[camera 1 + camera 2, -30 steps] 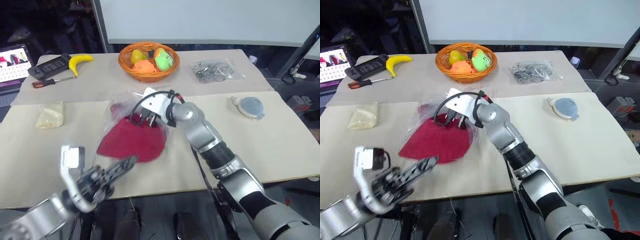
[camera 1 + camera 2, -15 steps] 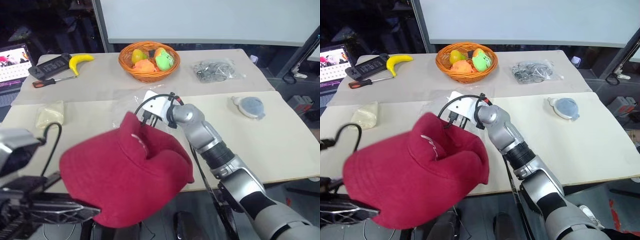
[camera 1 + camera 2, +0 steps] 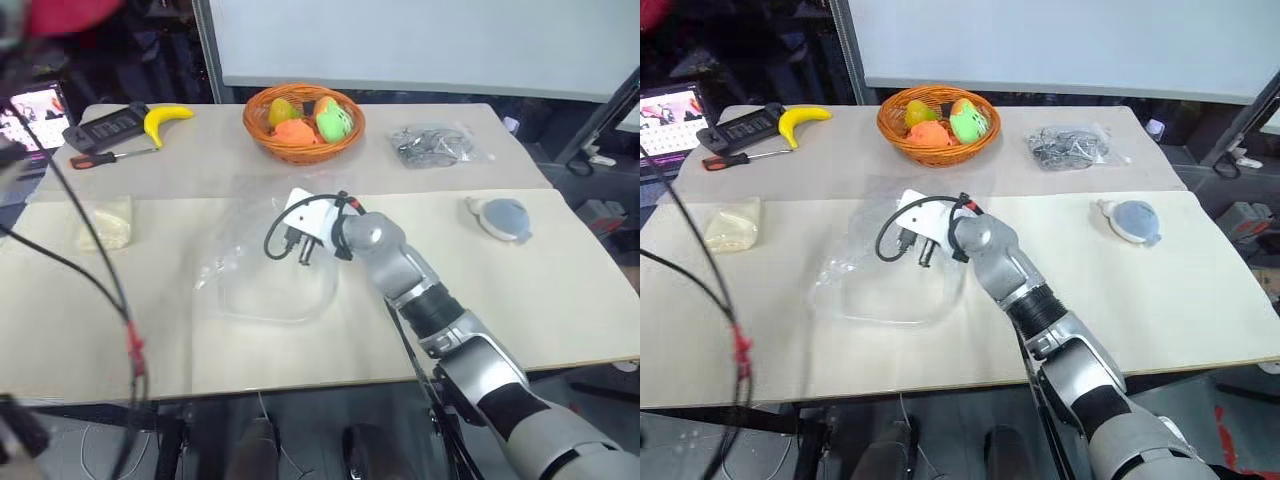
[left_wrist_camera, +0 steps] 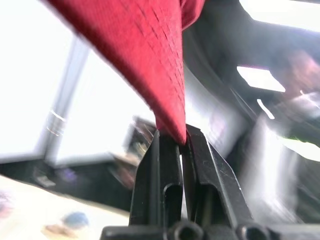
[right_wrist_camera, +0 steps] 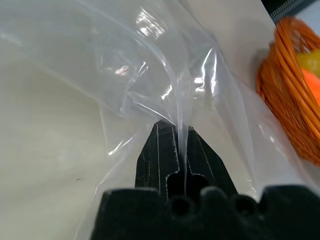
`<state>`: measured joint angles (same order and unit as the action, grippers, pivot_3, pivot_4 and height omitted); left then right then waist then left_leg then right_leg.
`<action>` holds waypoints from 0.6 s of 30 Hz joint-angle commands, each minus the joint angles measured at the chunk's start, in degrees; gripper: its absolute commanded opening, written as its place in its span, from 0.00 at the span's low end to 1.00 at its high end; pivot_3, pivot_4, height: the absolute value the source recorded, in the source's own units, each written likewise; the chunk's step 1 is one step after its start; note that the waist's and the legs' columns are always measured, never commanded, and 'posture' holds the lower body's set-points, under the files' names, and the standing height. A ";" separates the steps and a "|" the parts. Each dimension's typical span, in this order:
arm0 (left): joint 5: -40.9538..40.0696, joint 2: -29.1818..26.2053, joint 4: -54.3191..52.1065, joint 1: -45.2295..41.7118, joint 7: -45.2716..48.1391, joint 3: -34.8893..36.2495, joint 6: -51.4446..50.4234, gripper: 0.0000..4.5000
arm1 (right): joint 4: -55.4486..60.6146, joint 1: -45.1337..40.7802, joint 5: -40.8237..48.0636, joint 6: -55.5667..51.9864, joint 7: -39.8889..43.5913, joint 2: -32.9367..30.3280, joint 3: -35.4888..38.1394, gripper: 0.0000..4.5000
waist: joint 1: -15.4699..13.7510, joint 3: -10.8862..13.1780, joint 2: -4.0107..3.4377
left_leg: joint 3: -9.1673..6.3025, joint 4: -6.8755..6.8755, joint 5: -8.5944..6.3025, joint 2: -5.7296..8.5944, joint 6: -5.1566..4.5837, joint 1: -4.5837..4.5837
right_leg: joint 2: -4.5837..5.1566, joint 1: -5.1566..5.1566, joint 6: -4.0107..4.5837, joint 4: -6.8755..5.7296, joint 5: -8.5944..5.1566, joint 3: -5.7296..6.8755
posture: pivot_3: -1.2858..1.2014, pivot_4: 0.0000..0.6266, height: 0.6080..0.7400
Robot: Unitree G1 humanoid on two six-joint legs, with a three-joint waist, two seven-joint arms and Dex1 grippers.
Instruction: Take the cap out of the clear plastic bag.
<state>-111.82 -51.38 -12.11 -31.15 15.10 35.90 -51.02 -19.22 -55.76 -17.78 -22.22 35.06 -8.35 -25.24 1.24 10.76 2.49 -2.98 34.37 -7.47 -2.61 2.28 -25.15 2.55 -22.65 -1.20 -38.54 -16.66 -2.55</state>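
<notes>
A long beige-topped table (image 3: 560, 300) made of two sections, a seam running across its middle, stands before a broad white wall panel (image 3: 420, 45) with a grey lower edge. An upright dark metal post (image 3: 207, 50) rises at the panel's left side. To the left, an open laptop with a lit screen (image 3: 670, 112) sits in a dark, cluttered area. At right, a slanting dark pole (image 3: 1248, 110) crosses grey flooring (image 3: 1230, 160) strewn with what may be cables and equipment. Bright ceiling lights (image 4: 260, 78) glare overhead in the left wrist view.
</notes>
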 commanded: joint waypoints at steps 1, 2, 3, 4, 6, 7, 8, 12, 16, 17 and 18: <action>4.37 5.65 -7.46 2.65 -17.24 -5.58 7.98 0.01 | 2.25 -1.24 -0.36 0.94 0.05 -0.60 0.67 0.00 | -0.18 0.00 0.00 | 0.05 0.01 0.00 0.05 0.00 -0.01 | 0.05 -0.01 -0.02 0.02 0.01 -0.06 | 0.52 0.24 1.00; 7.59 7.50 -8.28 3.78 -19.37 -7.31 8.93 0.01 | 2.51 -1.10 -0.46 0.77 0.02 -0.74 0.67 0.00 | -0.31 0.00 0.00 | 0.06 0.01 0.00 0.09 0.01 -0.03 | 0.07 -0.02 -0.05 0.05 0.03 -0.07 | 0.52 0.24 1.00; 10.16 9.47 -8.56 5.04 -21.99 -9.10 9.72 0.01 | 2.85 -0.94 -0.53 0.57 0.09 -0.94 0.67 0.00 | -0.37 0.00 0.00 | 0.06 0.02 0.00 0.09 0.01 -0.03 | 0.06 -0.03 -0.05 0.05 0.03 -0.05 | 0.52 0.24 1.00; 10.79 11.13 -7.91 6.17 -25.36 -10.66 10.21 0.01 | 3.23 -0.77 -0.60 0.36 0.17 -1.15 0.69 0.00 | -0.40 0.01 -0.02 | 0.06 0.01 0.00 0.08 0.01 -0.04 | 0.02 -0.05 -0.04 0.06 0.03 -0.05 | 0.52 0.24 1.00; 14.47 13.75 -6.99 9.08 -29.38 -12.92 10.69 0.01 | 4.04 -0.35 -0.82 -0.07 0.27 -1.65 0.71 0.00 | -0.36 0.01 -0.02 | 0.08 0.00 0.00 0.07 0.02 -0.06 | -0.01 -0.13 -0.04 0.00 0.03 -0.07 | 0.52 0.24 1.00; 14.55 15.10 -6.22 10.60 -32.03 -13.63 10.83 0.01 | 4.48 -0.13 -0.89 -0.36 0.34 -1.93 0.75 0.00 | -0.28 0.01 -0.02 | 0.08 0.00 0.01 0.07 0.02 -0.07 | -0.02 -0.17 -0.04 -0.01 0.03 -0.08 | 0.52 0.24 1.00; 15.11 16.52 -5.48 12.22 -34.89 -13.81 11.36 0.01 | 4.98 0.14 -0.98 -0.74 0.38 -2.26 0.83 0.00 | -0.23 0.01 -0.01 | 0.11 -0.02 0.01 0.07 0.03 -0.08 | -0.02 -0.21 -0.04 -0.03 0.03 -0.12 | 0.52 0.24 1.00; 20.51 17.34 -1.20 16.43 -42.10 -15.86 9.14 0.01 | 6.04 0.74 -1.05 -1.94 0.08 -2.79 1.34 0.00 | -0.23 0.01 -0.01 | 0.14 -0.03 0.04 0.06 0.08 -0.13 | -0.04 -0.35 -0.04 -0.11 0.03 -0.15 | 0.52 0.24 1.00; 22.02 17.41 1.49 17.74 -41.02 -16.75 6.25 0.36 | 6.56 0.90 -0.94 -2.33 0.10 -2.70 1.33 0.00 | -0.41 0.01 -0.01 | 0.14 -0.03 0.12 0.10 0.19 -0.13 | -0.03 -0.37 -0.03 -0.20 0.03 -0.16 | 0.52 0.24 1.00; 22.49 17.84 2.14 17.78 -40.85 -16.51 6.26 0.43 | 6.63 0.93 -0.87 -2.37 0.11 -2.66 1.35 0.00 | -0.41 0.01 -0.01 | 0.14 -0.03 0.13 0.10 0.21 -0.13 | -0.04 -0.37 -0.03 -0.21 0.03 -0.16 | 0.52 0.24 1.00; 23.53 17.72 2.87 17.84 -39.82 -16.51 5.88 0.50 | 6.80 1.14 -0.64 -2.53 0.25 -2.62 1.46 0.00 | -0.42 0.01 -0.01 | 0.13 -0.03 0.14 0.10 0.24 -0.13 | -0.04 -0.37 -0.03 -0.21 0.03 -0.15 | 0.52 0.24 1.00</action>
<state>-89.61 -33.59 -9.63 -13.22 -26.31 18.95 -44.48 -15.26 -54.46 -18.92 -24.38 35.40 -11.01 -25.15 0.82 10.77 2.48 -2.86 34.34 -7.32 -2.52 2.53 -25.28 2.52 -23.02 -1.23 -38.76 -16.63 -2.70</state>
